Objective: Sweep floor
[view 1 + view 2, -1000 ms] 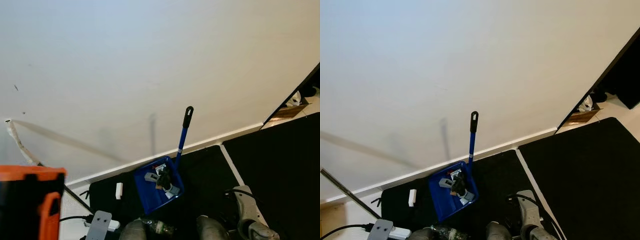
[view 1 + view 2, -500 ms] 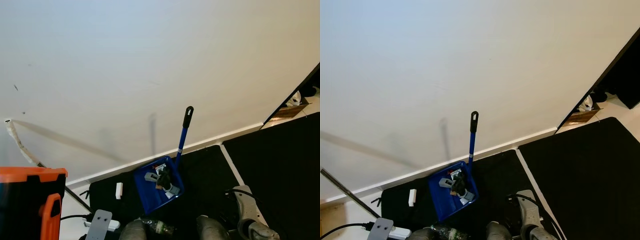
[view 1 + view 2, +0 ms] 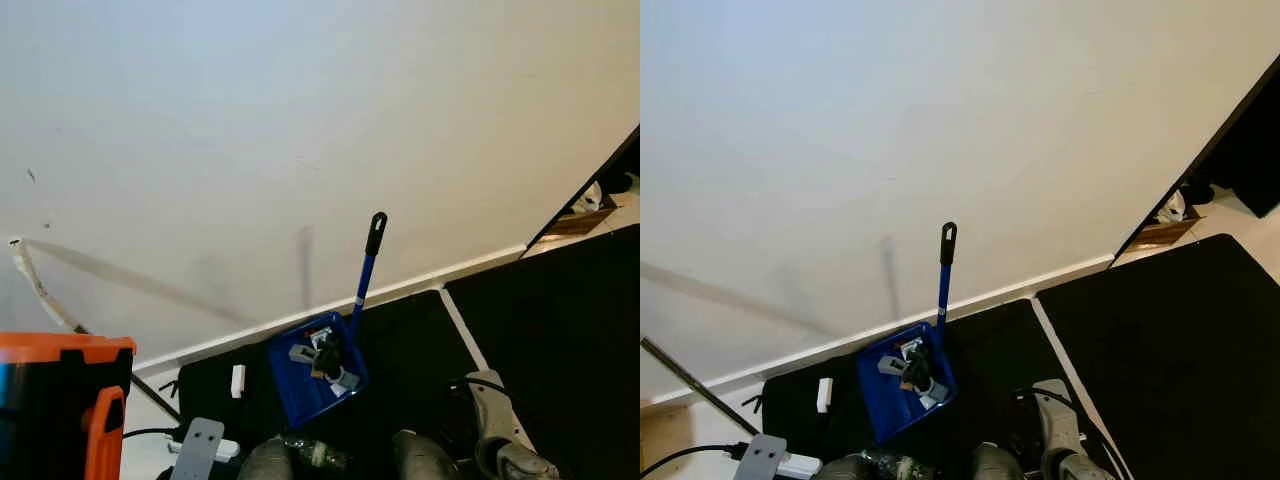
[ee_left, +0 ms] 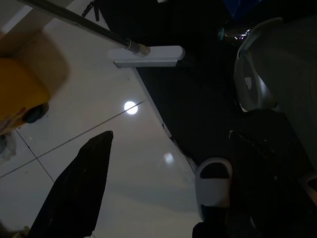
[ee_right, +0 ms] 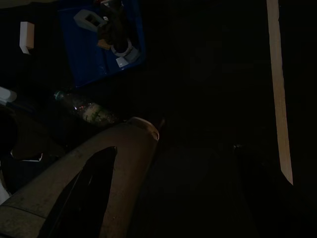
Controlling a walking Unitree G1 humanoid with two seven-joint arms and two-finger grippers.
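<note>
Against the pale wall point(image 3: 300, 120), where the white baseboard point(image 3: 430, 285) meets the black floor mats point(image 3: 1160, 340), stands the task's main thing — a blue dustpan point(image 3: 315, 368) with its long handle point(image 3: 366, 265) tilted up toward the wall, likely so it can be taken without stooping. The pan already holds small scraps of litter point(image 3: 325, 358), so some sweeping looks done. An orange and black case point(image 3: 60, 405) sits at the robot's left. A plastic bottle point(image 5: 86, 111) lies on the mat just beside the pan — probably the next thing to gather. The left pincer point(image 4: 79, 193) hangs over pale tile, the right pincer point(image 5: 81, 198) over the dark mat; whether either is apart or together I cannot tell.
</note>
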